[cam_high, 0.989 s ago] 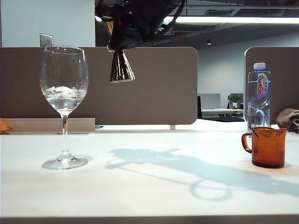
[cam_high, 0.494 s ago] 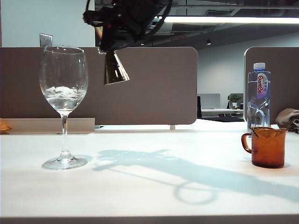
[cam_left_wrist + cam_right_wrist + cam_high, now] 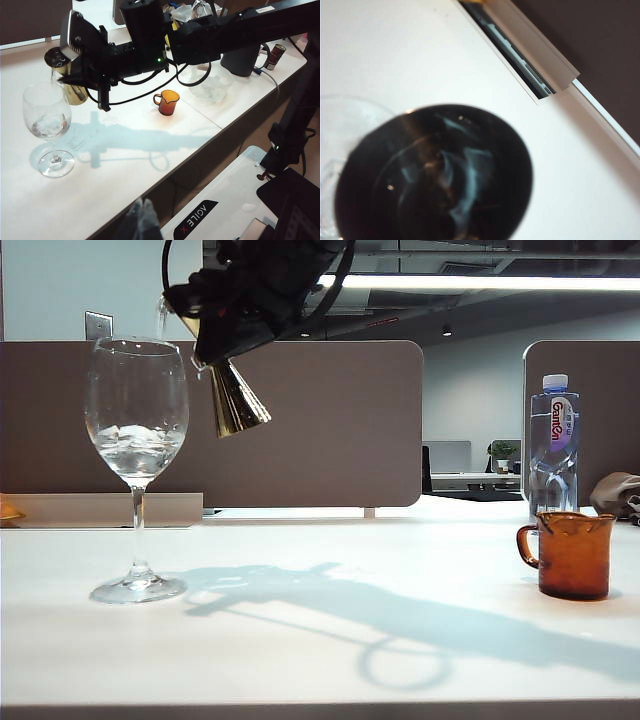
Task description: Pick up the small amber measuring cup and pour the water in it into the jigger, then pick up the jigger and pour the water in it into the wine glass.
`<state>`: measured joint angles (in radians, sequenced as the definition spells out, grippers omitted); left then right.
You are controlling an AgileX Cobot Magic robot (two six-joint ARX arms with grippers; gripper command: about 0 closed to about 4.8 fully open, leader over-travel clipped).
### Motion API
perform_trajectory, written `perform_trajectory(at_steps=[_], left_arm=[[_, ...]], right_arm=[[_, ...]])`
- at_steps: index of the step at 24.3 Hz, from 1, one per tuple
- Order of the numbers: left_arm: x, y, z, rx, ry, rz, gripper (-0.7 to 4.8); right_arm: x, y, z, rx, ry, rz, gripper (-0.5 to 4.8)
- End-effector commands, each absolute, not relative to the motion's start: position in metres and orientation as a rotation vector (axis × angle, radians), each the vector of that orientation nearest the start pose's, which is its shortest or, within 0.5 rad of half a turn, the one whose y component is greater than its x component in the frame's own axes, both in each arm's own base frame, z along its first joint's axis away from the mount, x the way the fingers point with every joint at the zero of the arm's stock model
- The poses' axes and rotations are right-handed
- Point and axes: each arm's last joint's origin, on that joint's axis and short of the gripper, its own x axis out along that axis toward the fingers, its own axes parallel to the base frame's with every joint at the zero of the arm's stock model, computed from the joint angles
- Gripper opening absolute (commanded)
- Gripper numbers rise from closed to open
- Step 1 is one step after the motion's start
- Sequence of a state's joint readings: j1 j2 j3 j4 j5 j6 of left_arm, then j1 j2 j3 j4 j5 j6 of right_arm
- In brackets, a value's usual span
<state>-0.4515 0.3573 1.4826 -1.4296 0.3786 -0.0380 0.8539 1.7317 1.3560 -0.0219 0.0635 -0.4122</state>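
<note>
White tabletop (image 3: 330,640) before office partitions: the pour from jigger into wine glass is under way.

Right gripper (image 3: 222,328), reaching across, grips the jigger (image 3: 236,400) tilted beside and above the wine glass (image 3: 137,430), which already holds some water; its mouth is already over the rim, and a thin stream is falling in. Small amber measuring cup (image 3: 572,555) stands well apart. Left gripper (image 3: 141,216) hangs clenched and empty off the table edge. Water bottle (image 3: 553,445) label reads roughly "Ganten"; "AGILE X" marks the base (image 3: 197,220).
</note>
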Motion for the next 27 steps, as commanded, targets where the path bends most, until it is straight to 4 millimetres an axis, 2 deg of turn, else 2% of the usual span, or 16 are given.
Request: perform_trajectory(at_steps=[1, 13, 27], left_arm=[[-0.0822, 0.0278, 0.4149, -0.021, 0.326, -0.821, -0.02], [-0.0822, 0.0278, 0.4149, -0.021, 0.326, -0.821, -0.02], [-0.0822, 0.0278, 0.4149, -0.021, 0.326, -0.82, -0.02]], right_arm=[[0.2629, 0.3034, 0.2993, -0.614, 0.146, 0.846, -0.05], [0.2585, 0.3081, 0.3007, -0.863, 0.042, 0.829, -0.05], [0.2614, 0.3088, 0.297, -1.041, -0.006, 0.789, -0.05]])
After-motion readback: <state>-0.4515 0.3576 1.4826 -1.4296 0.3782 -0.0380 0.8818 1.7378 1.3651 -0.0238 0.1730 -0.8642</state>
